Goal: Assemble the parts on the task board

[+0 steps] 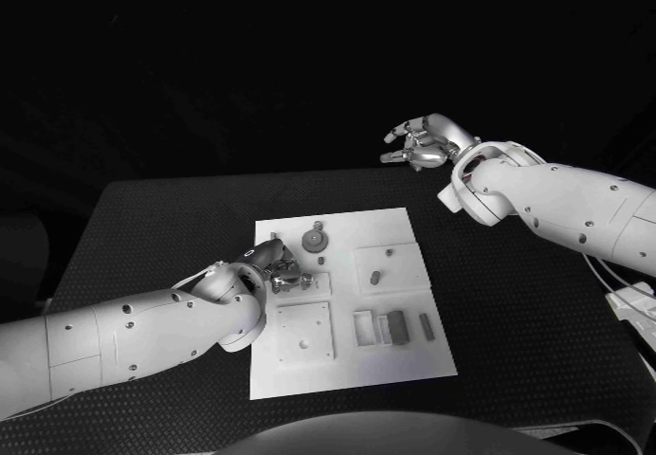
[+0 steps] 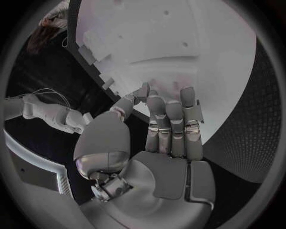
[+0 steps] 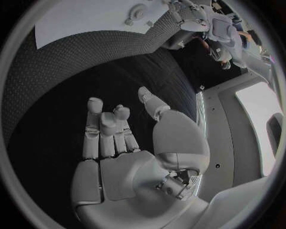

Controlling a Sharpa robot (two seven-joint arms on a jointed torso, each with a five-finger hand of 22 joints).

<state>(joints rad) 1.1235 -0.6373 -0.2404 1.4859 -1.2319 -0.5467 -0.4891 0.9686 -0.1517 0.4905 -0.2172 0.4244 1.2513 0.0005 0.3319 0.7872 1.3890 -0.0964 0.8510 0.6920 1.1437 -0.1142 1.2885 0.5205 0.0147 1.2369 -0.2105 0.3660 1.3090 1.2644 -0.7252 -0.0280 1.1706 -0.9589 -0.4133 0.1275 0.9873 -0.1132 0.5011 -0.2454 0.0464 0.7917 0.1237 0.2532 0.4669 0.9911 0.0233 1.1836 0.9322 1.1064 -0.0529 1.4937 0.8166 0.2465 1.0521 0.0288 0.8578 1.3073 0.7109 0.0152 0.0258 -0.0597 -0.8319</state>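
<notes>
The white task board (image 1: 410, 232) lies in the middle of the black table. On it are a round gear-like part (image 1: 316, 239), a small peg (image 1: 374, 277) on a raised square, a square plate (image 1: 303, 332) and three small blocks (image 1: 396, 326). My left hand (image 1: 281, 270) hovers low over the board's left middle; its fingers (image 2: 173, 119) lie straight and together, with the thumb tip bent toward the nearest finger. A small part sits in that pinch. My right hand (image 1: 427, 142) is raised beyond the table's far edge, its fingers (image 3: 107, 129) loosely bent and its palm bare.
The black table (image 1: 164, 237) has bare room to the left and right of the board. My right forearm (image 1: 574, 209) hangs over the table's back right corner. The board (image 3: 89, 19) and the gear-like part (image 3: 136, 12) also appear far off in the right wrist view.
</notes>
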